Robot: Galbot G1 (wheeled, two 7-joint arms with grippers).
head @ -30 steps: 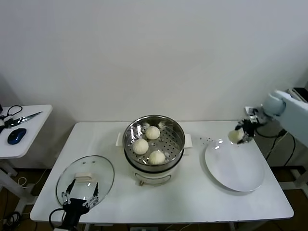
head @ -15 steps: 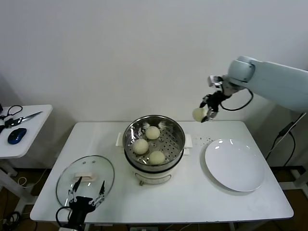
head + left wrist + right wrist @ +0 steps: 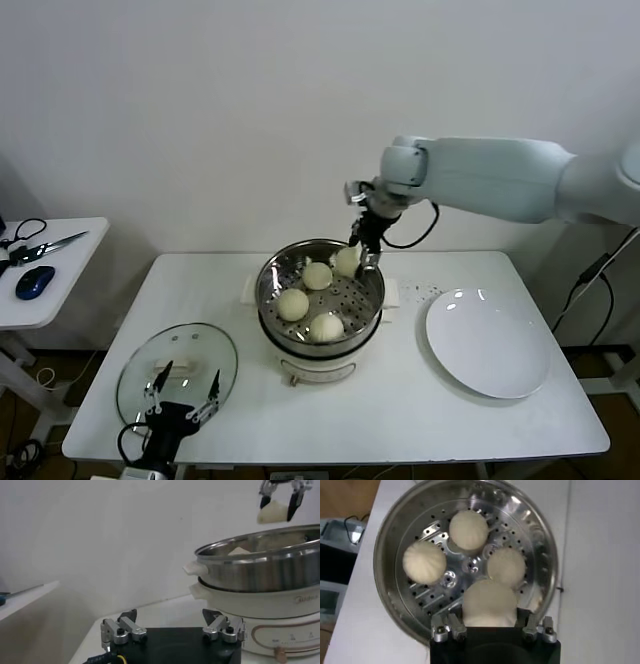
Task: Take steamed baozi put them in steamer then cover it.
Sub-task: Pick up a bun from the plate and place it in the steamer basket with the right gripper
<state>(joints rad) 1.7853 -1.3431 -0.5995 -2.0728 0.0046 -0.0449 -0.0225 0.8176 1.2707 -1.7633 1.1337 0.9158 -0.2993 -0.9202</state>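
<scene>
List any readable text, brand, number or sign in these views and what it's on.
Faint grey brand mark on the white electric base of the round shiny steel steamer, left wrist view: too blurred to read.
Small markings beside the round knob low on that base: too small to read.
Nothing else carries text: none on the round clear glass lid, the flat white plate or the cream-white dough buns.

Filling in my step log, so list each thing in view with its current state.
steamer: uncovered, three baozi on its perforated floor
fourth baozi: held above the steamer's back rim
right gripper: fingers shut on the fourth baozi
cover: flat on the table, off the steamer
left gripper: fingers open, over the cover's near edge
plate: bare
</scene>
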